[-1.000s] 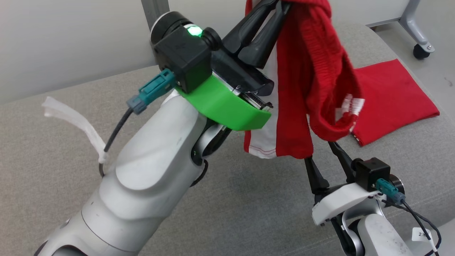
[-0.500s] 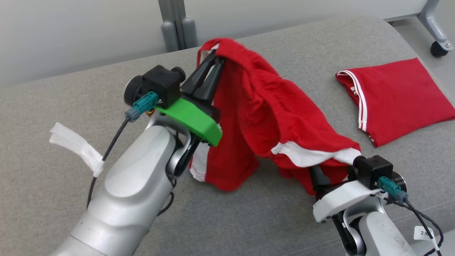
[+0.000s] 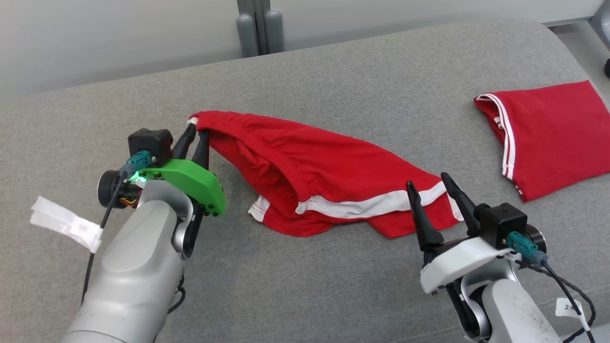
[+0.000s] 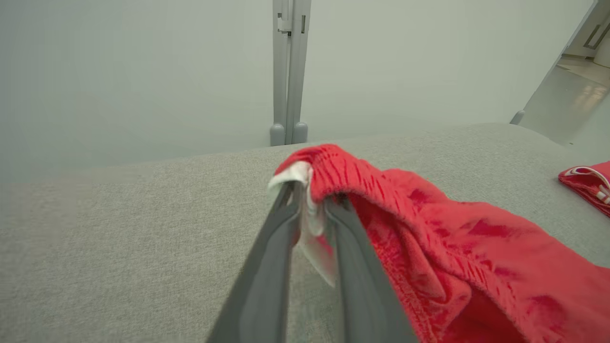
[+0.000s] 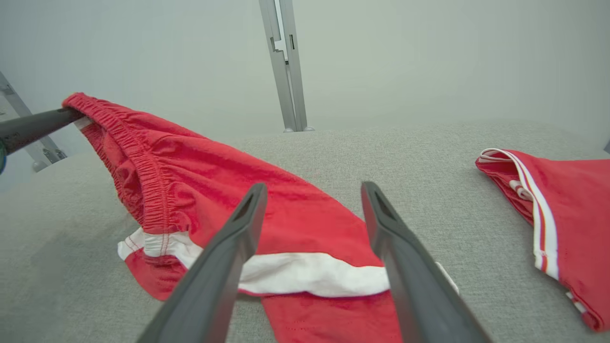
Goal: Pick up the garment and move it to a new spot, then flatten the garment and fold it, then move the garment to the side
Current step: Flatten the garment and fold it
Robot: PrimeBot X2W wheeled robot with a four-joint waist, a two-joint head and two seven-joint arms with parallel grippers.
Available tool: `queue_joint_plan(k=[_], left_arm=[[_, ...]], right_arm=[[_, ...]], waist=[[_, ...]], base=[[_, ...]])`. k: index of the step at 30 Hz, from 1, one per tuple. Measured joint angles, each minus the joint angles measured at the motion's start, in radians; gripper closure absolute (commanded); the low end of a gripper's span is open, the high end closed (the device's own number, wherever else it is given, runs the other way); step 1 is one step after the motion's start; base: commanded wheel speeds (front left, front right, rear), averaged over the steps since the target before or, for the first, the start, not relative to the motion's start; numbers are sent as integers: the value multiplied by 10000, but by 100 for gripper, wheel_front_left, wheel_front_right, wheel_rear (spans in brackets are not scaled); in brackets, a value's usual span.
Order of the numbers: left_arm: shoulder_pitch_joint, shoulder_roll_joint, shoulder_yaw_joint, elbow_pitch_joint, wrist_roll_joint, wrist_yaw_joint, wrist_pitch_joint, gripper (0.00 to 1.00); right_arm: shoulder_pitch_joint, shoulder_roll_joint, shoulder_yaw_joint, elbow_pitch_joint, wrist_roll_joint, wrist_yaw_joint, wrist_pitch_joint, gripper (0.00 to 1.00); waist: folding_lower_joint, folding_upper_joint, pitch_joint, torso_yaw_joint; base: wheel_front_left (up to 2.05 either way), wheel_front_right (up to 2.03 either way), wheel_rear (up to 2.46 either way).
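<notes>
Head view: the shorts (image 3: 324, 166) lie bunched across the middle of the couch (image 3: 333, 286). One waistband corner is raised off it, pinched in the left gripper (image 3: 198, 136). The right gripper (image 3: 427, 183) is released and empty at the hem, nearer the front edge. I judge the move to a new spot nearly done; next comes letting go and pulling the cloth flat. A folded red garment (image 3: 557, 138) lies well apart toward the right edge.

Left wrist view: the narrow fingers hold the white label and elastic.

Right wrist view: the spread fingers frame the white stripe. Nothing blocks the spreading, though the shorts' folds overlap.
</notes>
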Motion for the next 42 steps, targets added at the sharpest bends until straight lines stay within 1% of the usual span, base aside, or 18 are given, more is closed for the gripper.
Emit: queue_joint_plan(k=[2,5,7,8,11,14,18,22,25,27,30,32,34,39,40,42], left_arm=[[-13,-4,163,163,4,67,0,0],[8,-29,548,219,-8,332,0,0],[100,-65,612,575,-48,491,17,0],[198,-79,579,704,-56,458,61,0],[286,-117,232,918,105,176,146,0],[328,-199,-111,1423,217,46,993,0],[336,-142,-13,1409,111,-86,658,0],[375,-318,-17,842,-8,-474,293,0],[474,-575,-297,192,-169,-792,247,0],[547,-706,-648,-228,-303,-894,456,0],[694,-842,-1239,-897,-788,-959,1108,0],[912,-867,-1730,-1611,-1519,-961,1657,0],[1035,-888,-2113,-1889,-1854,-963,2113,0],[1078,-895,-2447,-1555,-2044,-951,2782,0],[1072,-863,-2491,-1419,-1979,-840,2807,0],[1042,-813,-2483,-1172,-1831,-456,2704,0]], right_arm=[[0,-2,-8,-4,0,0,2,0],[3,-21,-42,-19,-2,0,15,0],[29,-23,-117,-73,-21,0,40,0],[36,-27,-148,-96,-23,0,42,0],[80,-35,-165,-173,-50,0,84,0],[128,-46,-209,-213,-81,0,102,0],[128,-25,-201,-263,-96,0,130,0],[186,-19,-234,-301,-98,0,151,0],[190,-19,-265,-305,-100,0,182,0],[190,-19,-257,-314,-113,0,221,0],[187,-15,-159,-330,-115,0,234,0],[184,-13,-125,-330,-105,0,234,0],[180,-4,-98,-320,-98,0,228,0],[172,0,-130,-284,-75,0,153,0],[168,6,-132,-278,-73,0,111,0],[166,12,-148,-257,-67,0,84,0]], waist=[[0,0,-17,49],[0,0,-52,131],[0,0,-76,206],[0,0,-77,243],[0,0,-52,378],[0,0,-19,525],[0,0,-3,645],[0,0,-36,707],[0,0,-79,737],[0,0,-116,728],[0,0,-131,636],[0,0,-119,531],[0,0,-96,418],[0,0,11,110],[0,0,42,48],[0,0,112,-59]], base=[[0,0,0],[0,0,0],[0,0,0],[0,0,0],[0,0,0],[0,0,0],[0,0,0],[0,0,0],[0,0,0],[0,0,0],[0,0,0],[0,0,0],[0,0,0],[0,0,0],[0,0,0],[0,0,0]])
